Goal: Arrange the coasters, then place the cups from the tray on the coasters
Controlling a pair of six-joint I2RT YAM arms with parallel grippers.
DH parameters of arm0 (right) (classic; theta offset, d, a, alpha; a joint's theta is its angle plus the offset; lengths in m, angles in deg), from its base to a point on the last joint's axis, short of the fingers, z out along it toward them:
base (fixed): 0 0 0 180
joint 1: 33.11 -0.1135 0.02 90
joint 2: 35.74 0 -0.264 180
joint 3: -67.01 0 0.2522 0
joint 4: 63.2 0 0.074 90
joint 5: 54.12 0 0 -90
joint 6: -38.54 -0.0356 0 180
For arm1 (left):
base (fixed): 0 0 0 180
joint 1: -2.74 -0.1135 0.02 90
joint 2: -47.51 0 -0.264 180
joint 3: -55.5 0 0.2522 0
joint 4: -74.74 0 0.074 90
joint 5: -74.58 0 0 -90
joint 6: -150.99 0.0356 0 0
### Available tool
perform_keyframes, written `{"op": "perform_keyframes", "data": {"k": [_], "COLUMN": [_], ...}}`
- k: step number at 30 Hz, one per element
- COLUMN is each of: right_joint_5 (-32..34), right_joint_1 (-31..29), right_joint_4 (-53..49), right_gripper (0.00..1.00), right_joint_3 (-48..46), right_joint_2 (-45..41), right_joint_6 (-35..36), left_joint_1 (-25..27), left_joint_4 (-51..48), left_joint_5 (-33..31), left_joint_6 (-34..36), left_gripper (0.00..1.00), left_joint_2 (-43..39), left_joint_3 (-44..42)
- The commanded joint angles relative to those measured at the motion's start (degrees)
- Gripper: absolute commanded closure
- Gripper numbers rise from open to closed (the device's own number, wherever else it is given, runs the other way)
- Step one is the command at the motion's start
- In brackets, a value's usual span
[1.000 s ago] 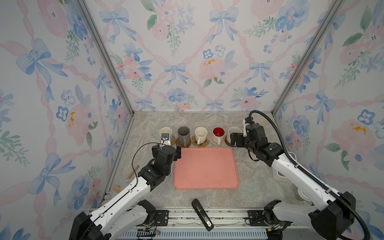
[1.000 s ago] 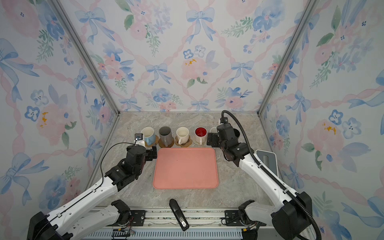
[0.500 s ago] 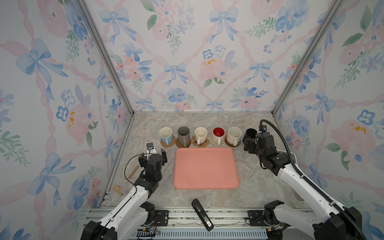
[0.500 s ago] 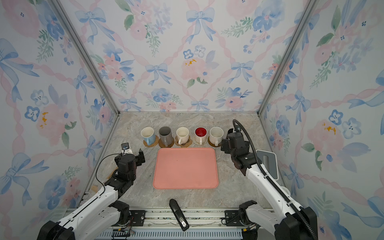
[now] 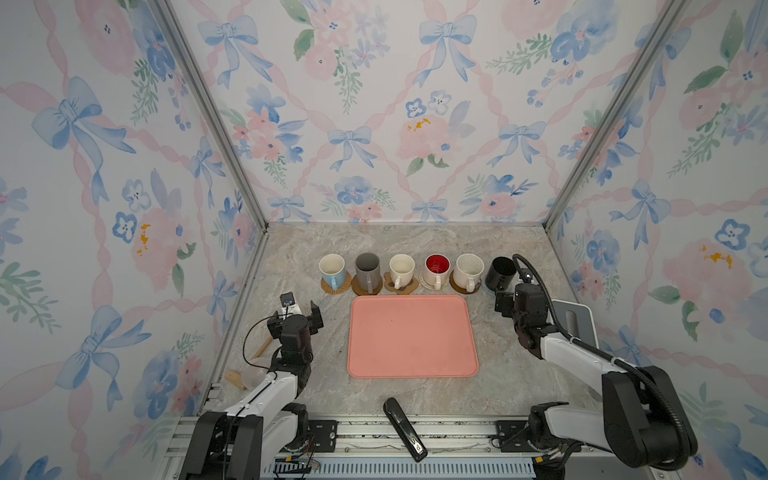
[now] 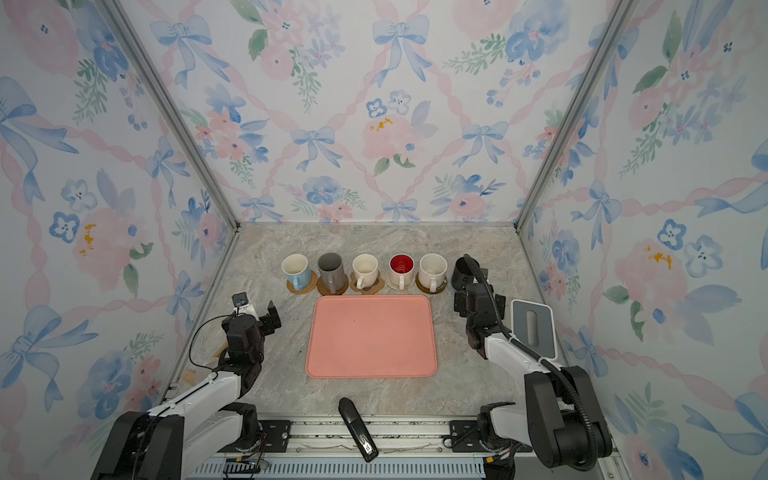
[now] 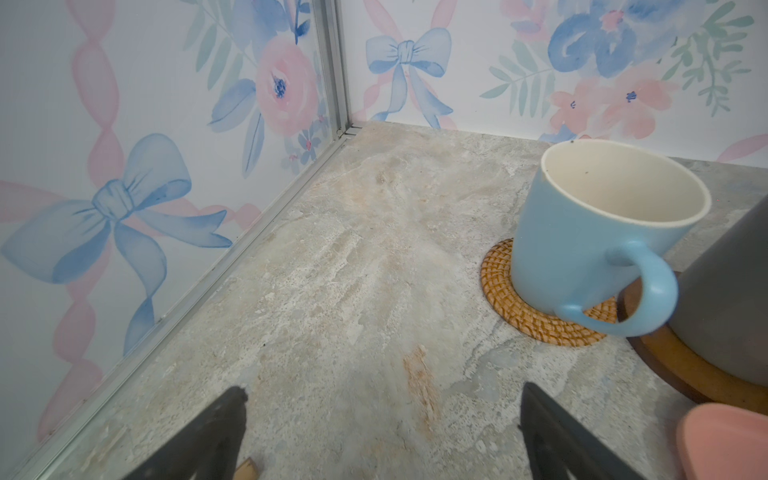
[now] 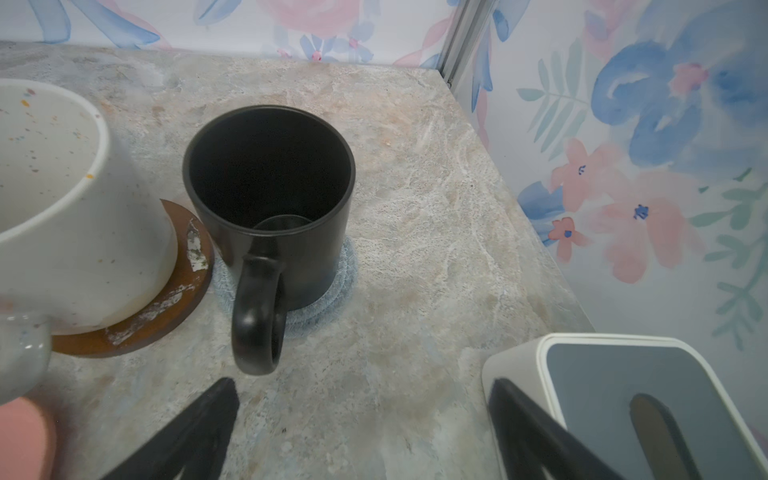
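Tray (image 5: 411,336) is lying flat at mid-bench (image 5: 415,245). All six cups are standing upright off it, in a row just beyond its far edge, each sitting on a coaster, handles pointing toward the near edge.

Running from the left edge:
- light blue cup (image 5: 332,269) on rattan coaster (image 7: 498,282)
- grey cup (image 5: 367,270) on brown round coaster (image 5: 357,288)
- cream cup (image 5: 402,269) on paw-print coaster (image 5: 412,285)
- red-inside cup (image 5: 436,268) on cream crochet coaster (image 5: 424,279)
- speckled cup (image 5: 468,270) on second brown coaster (image 5: 457,287)
- black cup (image 5: 500,272) on pale blue crochet coaster (image 8: 336,286)

Left fingers (image 7: 216,432) are hanging spread wide, gripping nothing, over bare bench toward the left edge, apart from the light blue cup. Right fingers (image 8: 195,428) are likewise spread and gripping nothing, hovering near the black cup's handle without touching it. Grey-white box (image 8: 623,395) is sitting just beside them, by the right edge.
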Motion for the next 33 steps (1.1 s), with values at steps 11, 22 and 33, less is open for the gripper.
{"op": "perform_keyframes", "data": {"k": [11, 22, 33], "right_joint_5": [-0.62, -0.79, -3.57], "right_joint_1": [0.73, 0.82, 1.36], "right_joint_4": [28.63, 33.01, 40.43], "right_gripper": [0.03, 0.03, 0.03], "right_joint_3": [-5.51, -7.19, -9.30], "right_joint_2": [9.34, 10.70, 14.53], "right_joint_6": [3.81, 3.79, 4.37], "left_joint_1": [-1.06, -1.29, -1.40], "left_joint_4": [19.43, 26.78, 26.93], "left_joint_5": [2.15, 2.27, 5.74], "left_joint_6": [6.81, 8.66, 9.39], "left_gripper": [0.02, 0.02, 0.02], "left_joint_2": [10.36, 14.26, 13.80], "left_joint_3": [0.26, -0.13, -0.51]}}
